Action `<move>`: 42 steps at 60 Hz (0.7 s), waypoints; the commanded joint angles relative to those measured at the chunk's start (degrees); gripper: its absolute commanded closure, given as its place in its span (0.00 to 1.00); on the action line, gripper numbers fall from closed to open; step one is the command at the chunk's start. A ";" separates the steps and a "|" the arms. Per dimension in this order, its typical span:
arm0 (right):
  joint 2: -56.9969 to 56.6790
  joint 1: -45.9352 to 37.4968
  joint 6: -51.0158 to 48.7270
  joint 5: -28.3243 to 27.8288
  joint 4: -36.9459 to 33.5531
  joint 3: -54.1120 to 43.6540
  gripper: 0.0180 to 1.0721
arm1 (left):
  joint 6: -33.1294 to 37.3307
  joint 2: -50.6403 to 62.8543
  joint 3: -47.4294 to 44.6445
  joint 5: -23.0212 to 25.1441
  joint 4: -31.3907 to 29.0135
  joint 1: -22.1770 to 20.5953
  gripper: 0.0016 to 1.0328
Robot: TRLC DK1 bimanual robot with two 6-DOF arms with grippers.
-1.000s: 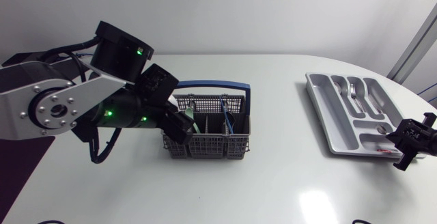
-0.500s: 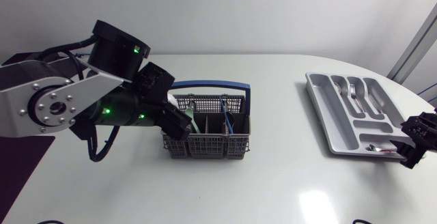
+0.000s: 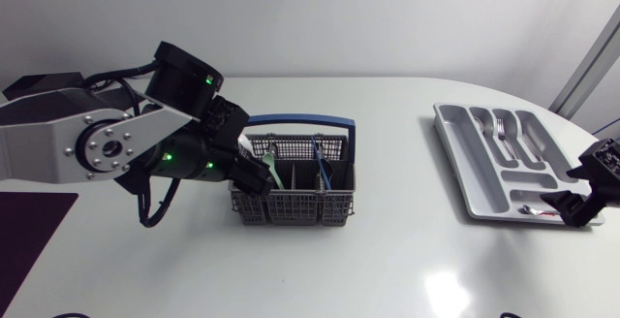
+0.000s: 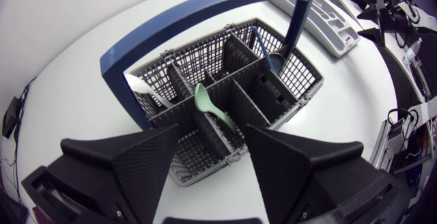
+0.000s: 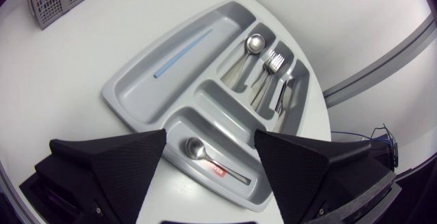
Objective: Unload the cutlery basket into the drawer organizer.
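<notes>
basket (image 3: 291, 207) mid-desk (image 3: 407, 260): green spoon (image 4: 207, 105), blue utensil (image 4: 272, 59), white piece (image 4: 141, 87) | organizer (image 5: 136, 91) at right: fork (image 5: 272, 63), blue stick (image 5: 183, 53), small spoon (image 5: 194, 148) | left tool (image 4: 212, 134) wide open above basket, empty | right tool (image 5: 212, 135) wide open over organizer, empty

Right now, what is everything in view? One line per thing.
table: one, white, under everything
cutlery basket: one, grey with blue handle, left of middle
green utensil: one, basket's middle compartment
blue utensil: one, basket's end compartment
white utensil: one, basket's other end
drawer organizer: one, grey, table's right
spoon: one, silver, organizer
fork: one, silver, beside spoon
small spoon: one, silver, end compartment
stick: one, blue, long compartment
left hand: black, open, above basket
right hand: black, open, above small spoon
</notes>
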 commanded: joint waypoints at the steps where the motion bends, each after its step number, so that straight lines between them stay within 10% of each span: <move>1: -4.87 3.03 5.11 0.16 -2.36 -2.37 0.10 | -1.50 1.75 1.93 -0.34 -0.36 0.52 0.37; 42: -24.03 25.27 19.96 8.34 -8.16 -9.58 0.10 | -3.43 11.24 2.89 -0.52 10.80 1.84 0.60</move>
